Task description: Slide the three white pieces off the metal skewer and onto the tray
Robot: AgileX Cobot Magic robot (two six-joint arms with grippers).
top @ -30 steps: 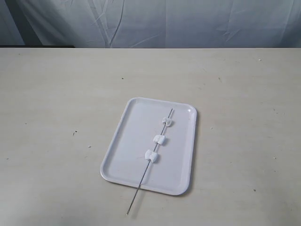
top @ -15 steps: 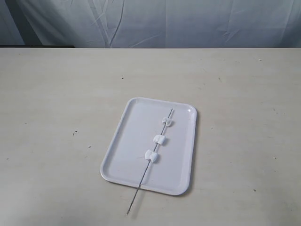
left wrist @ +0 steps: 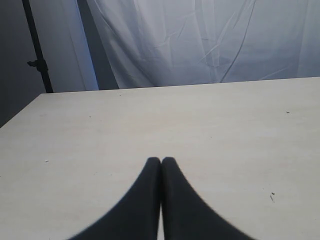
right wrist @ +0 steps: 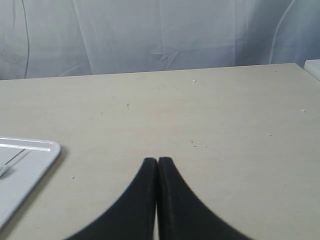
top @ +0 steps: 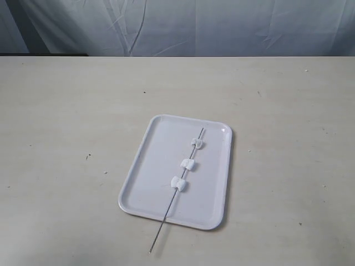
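Note:
The glossy white tray [top: 155,166] lies in the middle of the table in the exterior view. The thin metal skewer [top: 166,213] rests across it, its near end sticking out past the tray's front rim onto the table. Three white pieces are threaded on it: one far [top: 197,143], one middle [top: 188,163], one near [top: 178,184]. Neither arm shows in the exterior view. My left gripper [left wrist: 161,160] is shut over bare table, holding nothing. My right gripper [right wrist: 158,160] is shut too, empty, with a corner of the tray [right wrist: 30,160] off to one side.
The beige table [top: 66,111] carries only a few dark specks. A pale draped cloth [top: 222,27] hangs behind its far edge. A dark stand [left wrist: 37,50] is beyond the table corner in the left wrist view.

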